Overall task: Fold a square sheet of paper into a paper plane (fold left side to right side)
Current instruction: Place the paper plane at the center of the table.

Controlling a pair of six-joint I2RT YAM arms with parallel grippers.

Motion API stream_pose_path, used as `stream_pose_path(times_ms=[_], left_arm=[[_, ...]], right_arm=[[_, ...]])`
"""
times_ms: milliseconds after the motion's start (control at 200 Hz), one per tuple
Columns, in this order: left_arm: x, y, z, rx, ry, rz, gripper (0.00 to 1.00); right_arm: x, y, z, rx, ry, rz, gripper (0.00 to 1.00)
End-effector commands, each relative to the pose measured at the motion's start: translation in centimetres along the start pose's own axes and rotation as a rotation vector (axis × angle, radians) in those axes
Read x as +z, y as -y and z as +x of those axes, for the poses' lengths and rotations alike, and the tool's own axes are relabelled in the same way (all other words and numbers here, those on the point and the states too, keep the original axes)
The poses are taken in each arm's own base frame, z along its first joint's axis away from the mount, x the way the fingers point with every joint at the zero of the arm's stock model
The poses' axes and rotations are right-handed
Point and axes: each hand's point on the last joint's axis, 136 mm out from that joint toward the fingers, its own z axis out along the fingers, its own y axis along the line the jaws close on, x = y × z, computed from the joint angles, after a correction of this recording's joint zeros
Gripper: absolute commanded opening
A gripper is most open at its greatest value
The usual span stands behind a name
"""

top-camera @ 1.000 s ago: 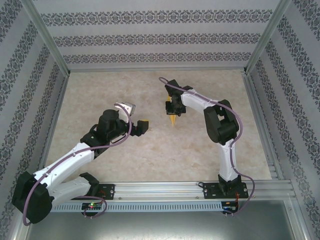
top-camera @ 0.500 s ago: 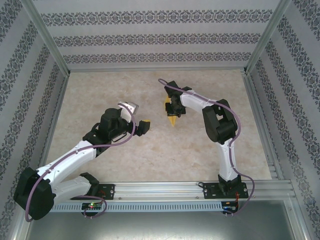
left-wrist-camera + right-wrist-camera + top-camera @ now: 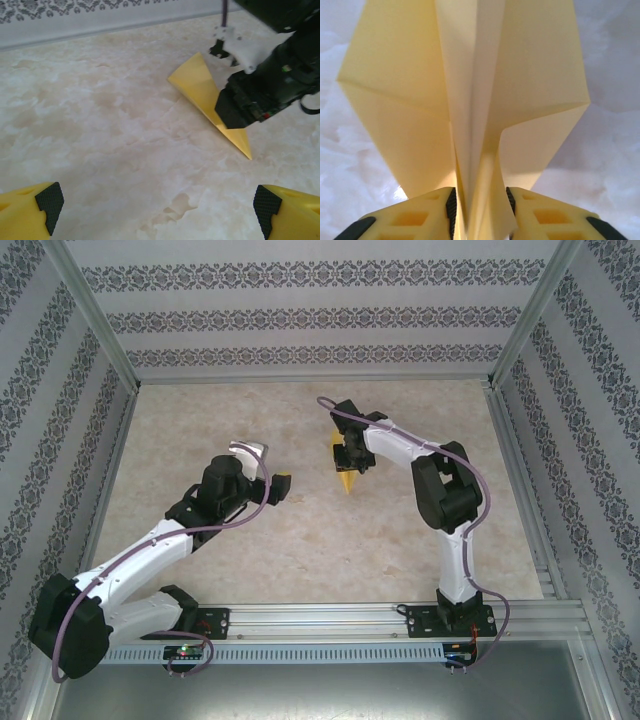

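Observation:
The paper plane [image 3: 346, 480] lies on the marble tabletop as a slim yellow-orange pointed shape, its sharp tip toward the near edge. From the left wrist view the paper plane [image 3: 202, 90] is a folded wedge under the black right wrist [image 3: 250, 100]. My right gripper [image 3: 479, 200] straddles the plane's centre keel [image 3: 470, 75]; the jaws stand apart and the folded layers spring loosely between the pads. My left gripper [image 3: 156, 202] is wide open over bare table, well short of the paper, and it sits to the paper's left [image 3: 281, 485].
Aluminium frame rails [image 3: 110, 450] and patterned walls [image 3: 300, 315] enclose the tabletop [image 3: 220, 420] on three sides. The arms' mounting rail [image 3: 330, 625] runs along the near edge.
The right gripper's jaws have spread apart around the paper's keel. The left gripper has drifted slightly back and left, still open.

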Motion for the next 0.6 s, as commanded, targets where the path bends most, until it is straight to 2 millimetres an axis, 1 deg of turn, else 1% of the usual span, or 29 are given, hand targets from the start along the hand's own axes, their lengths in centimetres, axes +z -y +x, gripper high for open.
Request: stream_pose_path(times_ms=[0,60,180,315,335,345,385,455,510,595], left_arm=[[-0.2,-1.6,-0.6,-0.062,0.005,-0.059,1.00],[-0.2,-2.0,-0.6,-0.082,0.004,-0.066,1.00],[-0.5,-3.4,-0.6,-0.143,0.018,-0.098,1.00],[-1.1,-6.2,-0.5,-0.205,0.055,-0.187,1.00],[-1.3,-6.7,-0.4,-0.207,0.058,-0.210,1.00],[-1.4,-7.0,-0.3,-0.210,0.059,-0.220,1.00],[-1.8,-8.0,-0.4,-0.210,0.070,-0.262,1.00],[-2.6,-9.8,-0.4,-0.209,0.095,-0.344,1.00],[-3.2,-11.1,-0.3,-0.191,0.114,-0.406,1.00],[-4.2,-13.3,0.2,-0.154,0.136,-0.523,1.00]], right_arm=[[-3.3,0.0,0.2,-0.030,0.037,0.016,0.38],[-4.5,0.2,0.4,-0.033,0.044,0.015,0.40],[-7.8,1.2,0.9,-0.042,0.099,0.029,0.46],[-11.8,3.4,1.2,-0.022,0.216,0.003,0.53],[-12.6,3.8,1.2,-0.018,0.244,-0.007,0.54],[-12.7,4.0,1.3,-0.017,0.250,-0.008,0.55],[-14.1,5.0,1.3,-0.008,0.302,-0.013,0.59],[-15.6,7.2,1.3,0.011,0.388,-0.003,0.66],[-16.4,9.2,1.4,0.040,0.454,0.014,0.73],[-16.8,12.4,1.6,0.105,0.542,0.038,0.86]])
